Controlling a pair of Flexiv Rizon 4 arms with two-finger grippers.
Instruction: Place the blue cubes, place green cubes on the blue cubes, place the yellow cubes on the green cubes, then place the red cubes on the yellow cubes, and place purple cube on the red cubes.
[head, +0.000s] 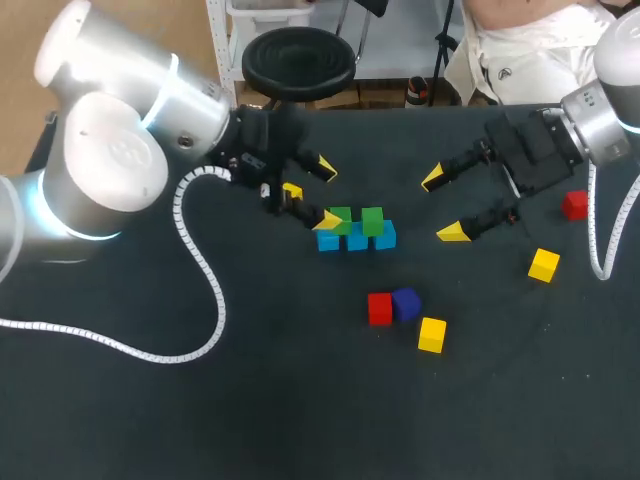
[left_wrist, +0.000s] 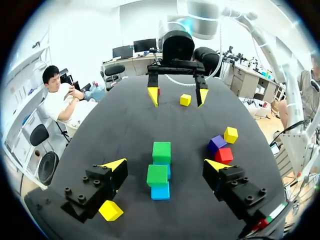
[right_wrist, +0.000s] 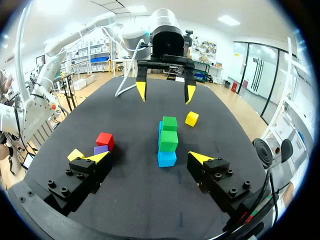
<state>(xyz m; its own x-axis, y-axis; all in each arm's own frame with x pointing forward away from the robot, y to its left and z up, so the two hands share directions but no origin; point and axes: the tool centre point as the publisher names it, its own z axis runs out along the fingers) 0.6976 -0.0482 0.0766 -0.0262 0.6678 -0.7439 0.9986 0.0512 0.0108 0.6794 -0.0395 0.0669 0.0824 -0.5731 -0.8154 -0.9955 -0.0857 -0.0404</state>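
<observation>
Since my left claw (head: 326, 194) and right claw (head: 443, 206) both stand released, I judge the yellow cube (head: 292, 190), at ten o'clock of the green cubes (head: 356, 220), needs a centred, square grasp before lifting.

- Mid-bench (head: 250, 400), a row of three cubes (head: 357, 241) runs left to right, slightly apart.
- Two upper cubes (head: 372, 220) sit on top of that row.
- The left gripper (head: 327, 194) is just left of the row, and the right gripper (head: 443, 205) is to its right, apart from it.
- A lone cube (head: 292, 191) lies beside the left gripper's finger.
- Nearer the robot there's a touching pair (head: 380, 308), with a single cube (head: 432, 334) just right of it.
- Far right lies an outer cube (head: 544, 265), with a rear cube (head: 574, 205) behind it.
</observation>
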